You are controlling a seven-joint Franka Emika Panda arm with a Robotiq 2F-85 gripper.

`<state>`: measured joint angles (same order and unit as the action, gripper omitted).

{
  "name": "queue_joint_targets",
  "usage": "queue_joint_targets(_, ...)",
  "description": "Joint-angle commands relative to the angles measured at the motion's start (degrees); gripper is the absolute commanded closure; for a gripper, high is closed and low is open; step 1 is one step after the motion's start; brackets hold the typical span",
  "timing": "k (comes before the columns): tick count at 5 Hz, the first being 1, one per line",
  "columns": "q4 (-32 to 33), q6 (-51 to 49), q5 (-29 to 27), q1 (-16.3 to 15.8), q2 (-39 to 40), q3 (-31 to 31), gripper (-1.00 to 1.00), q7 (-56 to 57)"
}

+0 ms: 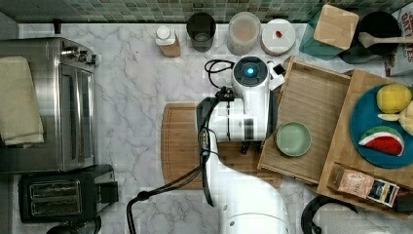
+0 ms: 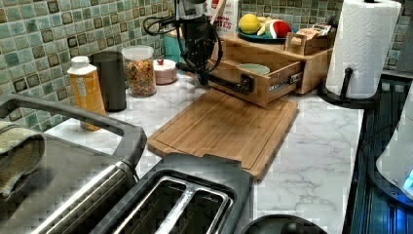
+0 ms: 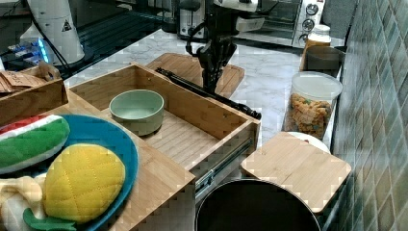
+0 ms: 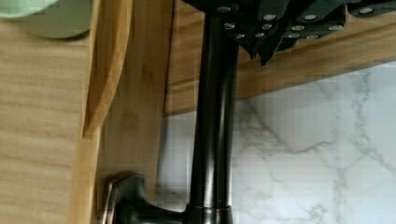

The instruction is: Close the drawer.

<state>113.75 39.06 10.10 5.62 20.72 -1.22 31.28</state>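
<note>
In the top view, going from its left, a toaster oven (image 1: 53,105) with a folded cloth (image 1: 18,100) on it runs off the frame's edge, and a slot toaster (image 1: 61,197) below it is wholly in frame. A wooden cutting board (image 1: 180,141) lies on the marble counter (image 1: 131,97), but the white arm (image 1: 246,112) covers the board's right part and also hides the gripper and the drawer front beneath it. Right of the arm, the drawer (image 1: 316,100) stands pulled out from the wooden shelf unit (image 1: 348,146), with a pale green bowl (image 1: 293,138) in it near the front wall. A blue plate (image 1: 365,122) of toy fruit sits on the shelf top, cut off at the top view's right edge. In the left view the gripper (image 2: 204,73) is down at the drawer's dark bar handle (image 2: 229,84), just in front of the drawer face. In the right view the gripper (image 3: 211,72) reaches the handle (image 3: 207,91) near its middle. The wrist view shows the handle (image 4: 212,116) running up past the dark fingers (image 4: 280,39), whose tips are shut to the right of it, so they do not clamp the bar.
</note>
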Motion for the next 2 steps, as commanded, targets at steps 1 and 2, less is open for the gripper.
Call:
queue_joint_targets(1, 5.77, 9.00, -2.41, 12.13, -7.78, -6.85, 1.00, 12.14)
queue_joint_targets(2, 5.88, 9.86, -3.86, 14.98, -6.76, -6.97, 1.00, 17.95)
